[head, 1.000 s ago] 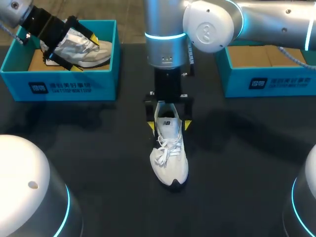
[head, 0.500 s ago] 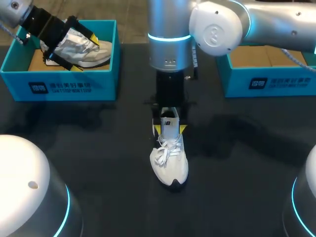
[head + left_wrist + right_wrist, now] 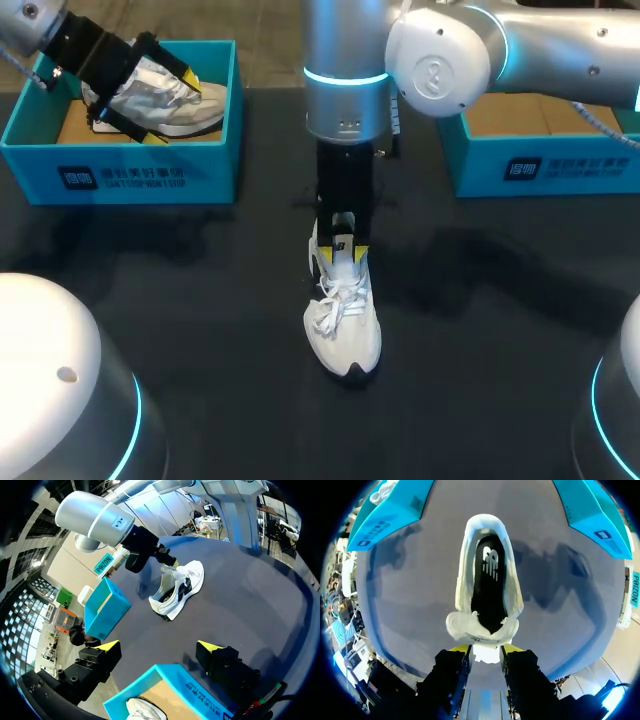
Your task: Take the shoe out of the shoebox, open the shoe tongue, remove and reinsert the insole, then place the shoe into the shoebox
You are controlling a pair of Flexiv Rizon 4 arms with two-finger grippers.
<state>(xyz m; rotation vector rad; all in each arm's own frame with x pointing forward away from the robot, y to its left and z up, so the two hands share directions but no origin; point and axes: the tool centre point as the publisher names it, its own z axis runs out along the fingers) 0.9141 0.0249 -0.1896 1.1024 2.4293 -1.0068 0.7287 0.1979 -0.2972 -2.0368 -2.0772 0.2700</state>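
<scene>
My right gripper [image 3: 485, 650] is clamped on the soft white tongue [image 3: 486, 656] of the mesh shoe [image 3: 343, 320]. The shoe stands sole-down mid-table [image 3: 480, 330] on matte black, its dark insole [image 3: 487, 590] exposed. My left gripper [image 3: 159, 647] hangs with its fingers spread wide over the teal cardboard shoebox [image 3: 140, 170], which holds a second shoe [image 3: 170, 100].

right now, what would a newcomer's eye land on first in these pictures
A white shoe lies in the middle of the dark table, its tongue pinched by the right gripper, which stands upright over it. At the far left, a second shoe sits in a teal shoebox, with the open left gripper over it.
</scene>
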